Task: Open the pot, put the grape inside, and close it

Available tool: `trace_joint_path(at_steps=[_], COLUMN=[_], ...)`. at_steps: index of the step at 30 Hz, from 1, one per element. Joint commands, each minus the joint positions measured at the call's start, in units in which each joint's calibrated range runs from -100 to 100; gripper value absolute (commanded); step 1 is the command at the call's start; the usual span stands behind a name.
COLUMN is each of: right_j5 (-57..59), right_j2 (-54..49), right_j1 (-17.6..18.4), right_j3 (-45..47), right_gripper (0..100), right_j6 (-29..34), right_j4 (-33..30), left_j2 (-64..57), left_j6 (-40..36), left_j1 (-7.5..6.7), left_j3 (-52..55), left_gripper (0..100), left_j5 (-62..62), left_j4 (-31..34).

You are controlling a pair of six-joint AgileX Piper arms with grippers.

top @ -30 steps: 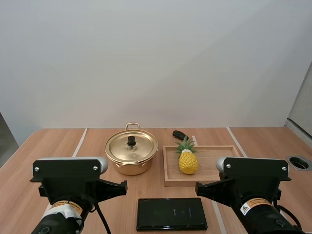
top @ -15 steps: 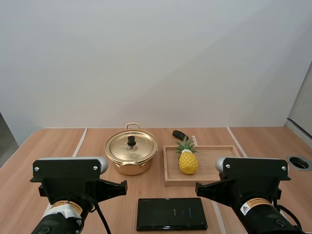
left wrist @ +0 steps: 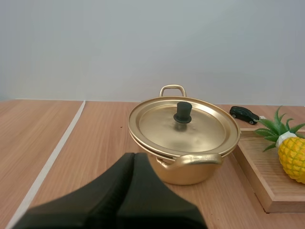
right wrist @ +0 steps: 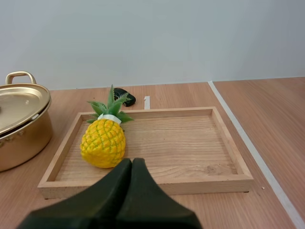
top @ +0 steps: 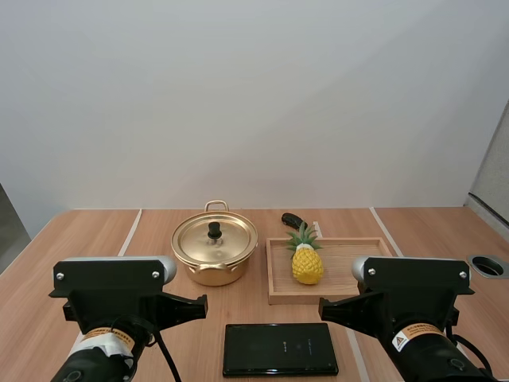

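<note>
As it carries everything, tabletop (top: 95, 239): wood-grain, with pale strips running away from me on either side of the pot.
Wooden tray (top: 354, 253): just right of the pot, flat on the tabletop.
Pot (top: 191, 270): gold, upright, one loop handle toward me and one at the far side.
Black slab (top: 280, 348): flat, nearer to me than the pot and to its right.
Lid (top: 231, 239): seated on the pot, black knob at its middle.
Left end effector (left wrist: 134, 157): closed on nothing, fingers together as one wedge, on the pot's near side.
Right end effector (right wrist: 131, 163): closed and empty, right of the pot, at the tray's near rim.
Pineapple (top: 307, 265): on the tray, at the end nearer the pot.
Toy car (top: 293, 220): black, right of the pot, behind the tray.
</note>
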Motion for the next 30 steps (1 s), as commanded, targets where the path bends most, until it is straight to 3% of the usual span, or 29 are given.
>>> trace_joint_path(at_steps=[1,30], right_j5=[-0.2,-0.6], right_j2=[-0.4,-0.4], right_j1=[-0.3,-0.3], right_j3=[0.0,0.0], right_gripper=[0,0], right_j6=[-0.3,-0.7], right_j4=[-0.2,-0.2], left_j2=[-0.3,-0.3], left_j6=[-0.6,-0.6], left_j1=[0.06,0.06], left_j3=[0.1,0.1], left_gripper=[0,0], left_j5=[-0.1,-0.7], left_j4=[0.0,0.0])
